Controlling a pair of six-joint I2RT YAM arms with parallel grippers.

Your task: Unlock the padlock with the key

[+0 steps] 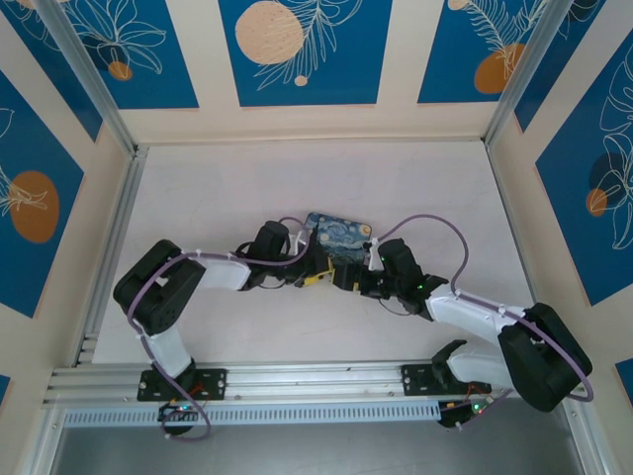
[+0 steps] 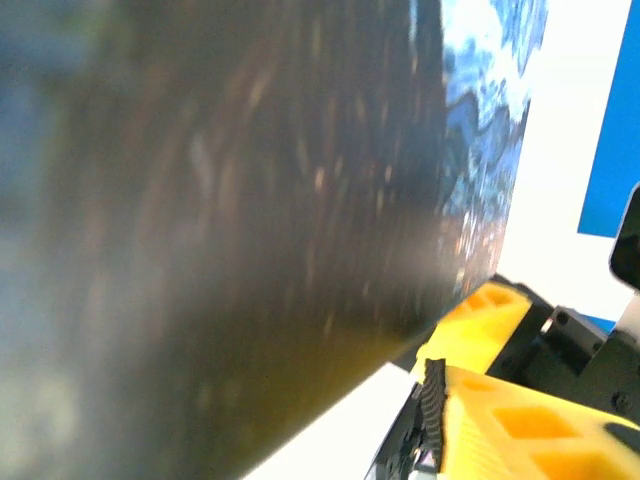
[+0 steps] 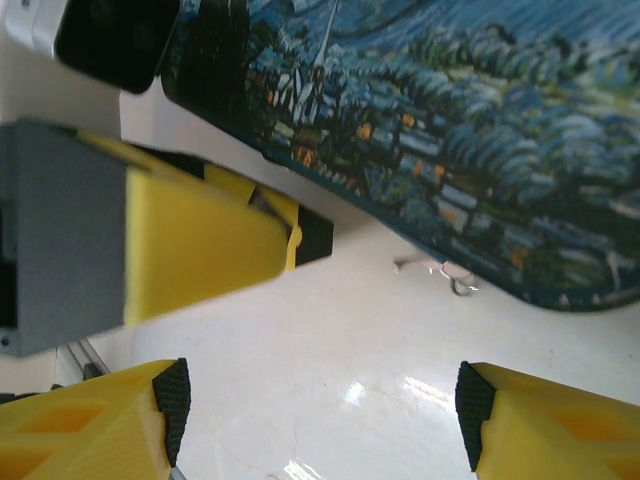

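Seen from above, two robot arms reach inward and meet at the middle of a white table [image 1: 247,188], beside a flat box [image 1: 338,236] painted with blue-and-yellow swirls. The left gripper [image 1: 313,276] sits against the near edge of the box. In its own wrist view the box's dark side crowds its yellow fingers, so I cannot tell whether they are parted or closed. The right gripper [image 3: 320,400] hovers over bare tabletop with its two yellow fingers spread wide and nothing between them.

The key [image 3: 441,270] lies on the table, a tiny greyish sliver just beside the curved lower edge of the box (so small it could pass for a scrap of wire). In the right wrist view it sits ahead of the open fingers, nearer the one at the right of that view, and apart from the left gripper's finger.

The step in hand looks like picking up the key with the right gripper. To do it well, I judge the gripper should move forward and slightly sideways until the key is centred between the pads. It should then descend until the tips nearly brush the table, and close slowly. The box edge leaves one finger little room, so lining the fingers up along that edge should keep them off it. So thin a piece may skid or tip out, which is why a gentle, square pinch matters.
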